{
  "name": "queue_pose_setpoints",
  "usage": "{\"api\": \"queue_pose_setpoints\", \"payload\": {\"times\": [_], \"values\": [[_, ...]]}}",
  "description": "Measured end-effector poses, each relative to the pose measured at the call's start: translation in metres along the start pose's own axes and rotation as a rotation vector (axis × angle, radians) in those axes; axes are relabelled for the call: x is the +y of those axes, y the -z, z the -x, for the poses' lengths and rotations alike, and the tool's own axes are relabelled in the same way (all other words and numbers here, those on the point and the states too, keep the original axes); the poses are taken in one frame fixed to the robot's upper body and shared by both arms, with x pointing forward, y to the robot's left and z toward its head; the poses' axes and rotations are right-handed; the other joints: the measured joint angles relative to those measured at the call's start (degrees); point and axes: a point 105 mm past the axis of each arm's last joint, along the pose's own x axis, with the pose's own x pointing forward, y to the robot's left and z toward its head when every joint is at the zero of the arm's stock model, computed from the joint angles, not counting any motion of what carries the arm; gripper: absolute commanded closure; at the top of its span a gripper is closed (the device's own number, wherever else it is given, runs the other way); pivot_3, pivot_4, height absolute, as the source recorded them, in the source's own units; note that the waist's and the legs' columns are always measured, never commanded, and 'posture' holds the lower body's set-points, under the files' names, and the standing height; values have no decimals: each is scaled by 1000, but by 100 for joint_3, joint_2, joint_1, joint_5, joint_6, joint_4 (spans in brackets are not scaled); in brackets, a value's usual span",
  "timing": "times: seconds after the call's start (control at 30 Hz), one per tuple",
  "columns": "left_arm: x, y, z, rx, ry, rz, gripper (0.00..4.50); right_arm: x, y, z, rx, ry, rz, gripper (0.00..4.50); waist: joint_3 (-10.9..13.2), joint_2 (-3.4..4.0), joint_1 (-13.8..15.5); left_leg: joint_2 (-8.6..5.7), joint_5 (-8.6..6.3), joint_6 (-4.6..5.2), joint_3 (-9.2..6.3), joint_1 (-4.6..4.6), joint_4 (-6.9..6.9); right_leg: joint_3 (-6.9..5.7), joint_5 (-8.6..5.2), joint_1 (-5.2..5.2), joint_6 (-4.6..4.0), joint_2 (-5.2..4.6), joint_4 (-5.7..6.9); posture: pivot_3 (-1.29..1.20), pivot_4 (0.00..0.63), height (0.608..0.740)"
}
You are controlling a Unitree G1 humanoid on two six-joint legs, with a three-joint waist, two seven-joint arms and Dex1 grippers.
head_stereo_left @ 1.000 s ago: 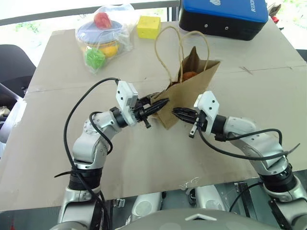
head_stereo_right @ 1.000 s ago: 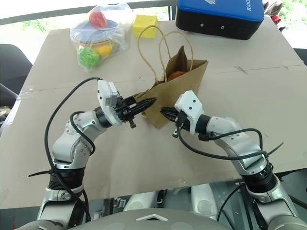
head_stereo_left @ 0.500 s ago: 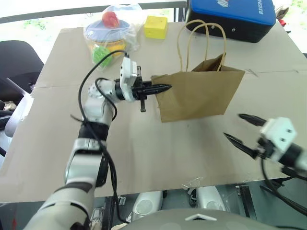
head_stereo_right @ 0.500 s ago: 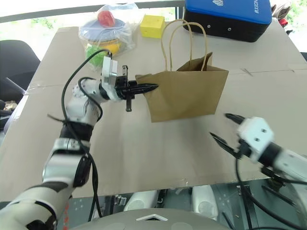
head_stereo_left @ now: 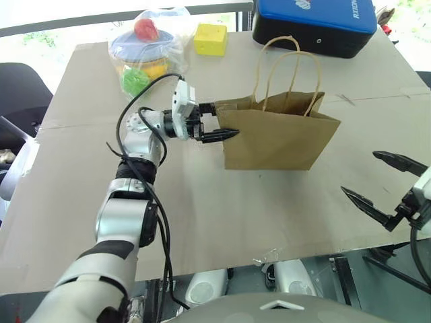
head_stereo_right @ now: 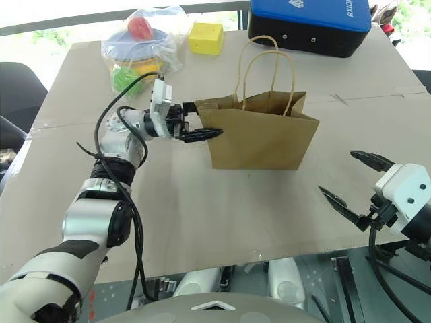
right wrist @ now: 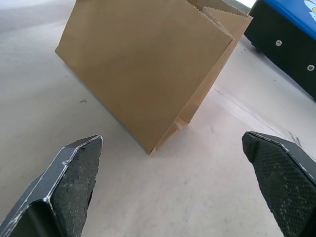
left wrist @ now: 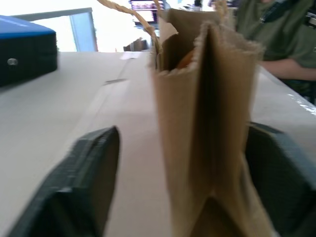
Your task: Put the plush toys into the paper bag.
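The brown paper bag stands upright mid-table, its loop handles up. My left gripper is open at the bag's left end, one finger on each side of the folded side edge; the left wrist view shows a gap between only the left finger and the paper. Through the bag's mouth in that view, a bit of an orange plush toy shows inside. My right gripper is open and empty near the table's front right, well apart from the bag.
A clear plastic bag of colourful toys and a yellow cube sit at the back left. A blue-topped black case lies behind the bag. Brown cardboard covers the table. A person in green sits beyond it.
The bag went from tilted between both grippers to standing upright. My right gripper opened and drew back to the right. My left gripper has now opened at the bag's edge.
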Motion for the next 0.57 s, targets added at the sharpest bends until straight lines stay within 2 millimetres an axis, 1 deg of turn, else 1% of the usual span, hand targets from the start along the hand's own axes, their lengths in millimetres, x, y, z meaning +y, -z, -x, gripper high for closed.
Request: {"api": "queue_pose_setpoints", "payload": {"times": [0.03,0.1,0.13,0.17,0.2,0.23,0.27,0.33,0.37,0.47,0.57], "values": [[0,0,6,-1,-32,9,50,-1,0,0,-5,-1,-7,0,0,0,-2,0,0,0,-1,0,0,1,0,0,0,1,1,0,150,740],[-7,5,28,18,-123,70,50,-5,2,0,-15,-1,-31,0,-1,3,-19,1,0,0,-6,5,-6,11,0,-2,0,6,-1,0,150,740],[-8,8,33,22,-140,94,50,-5,4,0,-13,-1,-38,0,-1,3,-7,1,0,0,-9,5,-6,9,0,-2,0,6,0,0,150,740],[-14,11,43,34,-190,148,50,-6,5,1,-17,-5,-55,0,-1,3,4,1,0,0,-12,0,-7,4,0,-6,0,7,-3,0,150,740],[-17,12,47,36,-207,167,50,-7,6,2,-17,-3,-62,0,0,4,13,2,0,0,-13,1,-6,5,0,-4,0,6,-3,0,150,740],[-26,14,57,50,-255,220,50,-7,10,6,-7,-6,-77,0,1,5,47,1,0,0,-13,-2,-6,4,0,-3,0,4,-7,0,150,740],[-34,15,62,62,-280,249,50,-8,13,10,7,-5,-82,0,0,5,75,1,-1,1,-13,-2,-6,4,0,-3,0,2,-8,0,150,740],[-49,18,73,102,-327,289,50,-9,25,22,58,3,-111,0,0,6,168,1,-2,2,-13,1,-7,3,0,2,0,2,-10,0,150,740],[-60,20,79,135,-345,301,50,-9,31,28,77,5,-122,0,0,7,173,0,-3,2,-10,2,-9,6,0,2,0,1,-10,0,150,740],[-91,33,92,210,-373,353,50,-11,46,45,141,24,-149,0,-1,13,197,-1,-5,4,-5,19,-36,13,4,12,1,-4,-15,0,150,740],[-123,42,107,272,-356,375,50,-14,53,55,179,17,-143,0,1,21,188,1,-5,4,3,57,-62,21,7,34,-3,-3,-17,0,150,740]]}}
